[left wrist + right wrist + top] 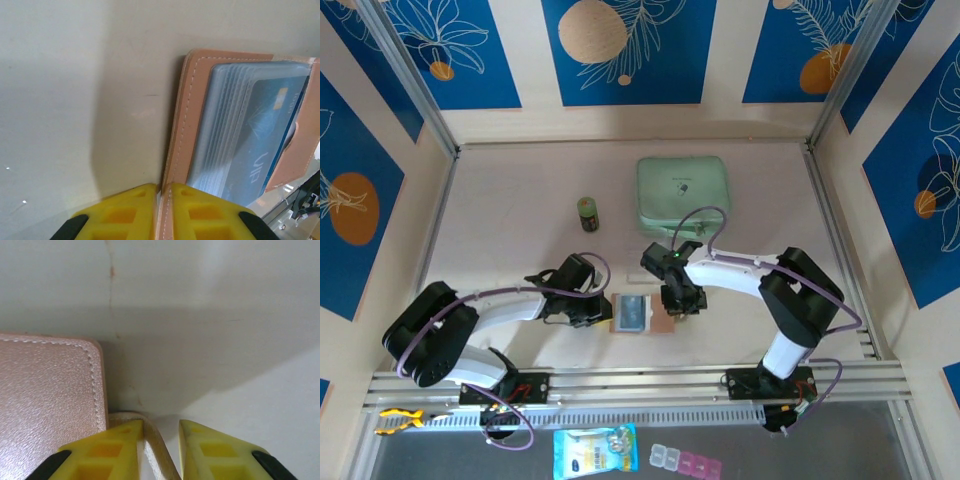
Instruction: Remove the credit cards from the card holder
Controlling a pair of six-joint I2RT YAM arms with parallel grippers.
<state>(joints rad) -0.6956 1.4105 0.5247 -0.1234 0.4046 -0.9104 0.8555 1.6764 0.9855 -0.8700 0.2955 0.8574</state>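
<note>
Blue credit card [272, 135] in card holder [184, 125]: white print, sideways, reads roughly "VIP". Mint-green case [682, 190]: small dark mark, illegible. Jar [588, 212] label: illegible.

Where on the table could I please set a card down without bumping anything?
The pale table is bare at far left, between the left wall and the small dark green-lidded jar, and at far right, beyond the mint-green zip case. It is crowded near centre, where both arms' jaws meet at the tan leather card holder.
</note>
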